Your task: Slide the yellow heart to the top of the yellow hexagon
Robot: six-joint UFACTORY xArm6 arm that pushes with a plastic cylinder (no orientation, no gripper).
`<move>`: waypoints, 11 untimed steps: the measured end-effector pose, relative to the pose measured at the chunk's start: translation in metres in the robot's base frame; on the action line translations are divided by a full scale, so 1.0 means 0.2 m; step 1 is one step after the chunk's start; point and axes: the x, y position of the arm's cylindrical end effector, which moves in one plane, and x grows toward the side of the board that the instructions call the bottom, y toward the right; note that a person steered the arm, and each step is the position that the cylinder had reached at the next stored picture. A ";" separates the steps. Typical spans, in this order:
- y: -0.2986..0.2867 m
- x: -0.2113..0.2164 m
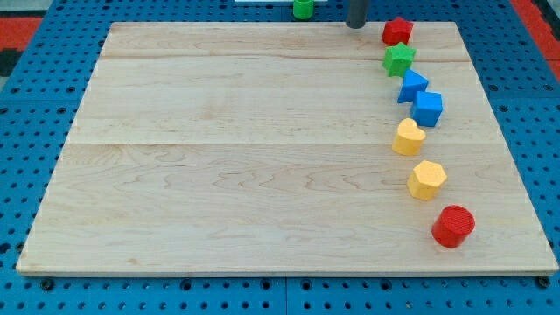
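board (pixel 262 149): pale wood, fills most of the view; all blocks sit in a loose column down its 3 o'clock side.
rod: dark, enters at the view's top edge; my tip (pixel 356 26) rests at about 1 o'clock on the board, just left of the red star and well apart from the yellow pair.
jaws: none fitted on this arm, so nothing is clenched, released or grasped; the rod only pushes.
red cylinder (pixel 453 226): lowest block, 5 o'clock corner.
blue cube (pixel 428 108): touching the blue block above it.
blue block (pixel 411 86): shape unclear at this size, possibly a wedge or pentagon.
yellow hexagon (pixel 427 179): at 4 o'clock on the board, between heart and cylinder.
yellow heart (pixel 408 137): at 11 o'clock from the hexagon, near it, a small gap between; already roughly above it, slightly left.
red star (pixel 397 31): top of the column.
green star (pixel 399 59): just below the red star.
green block (pixel 303 9): off the board at 12 o'clock, partly cropped.
step in hand: bring the tip round to the heart's 9 o'clock side.
technique: travel down the open board left of the column to avoid the stars and blues; then a short nudge toward 3 o'clock should centre the heart over the hexagon. Stop early, or the heart slides past or bumps the cube.
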 end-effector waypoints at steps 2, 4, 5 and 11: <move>0.09 0.01; -0.22 0.51; -0.24 0.98; -0.26 1.32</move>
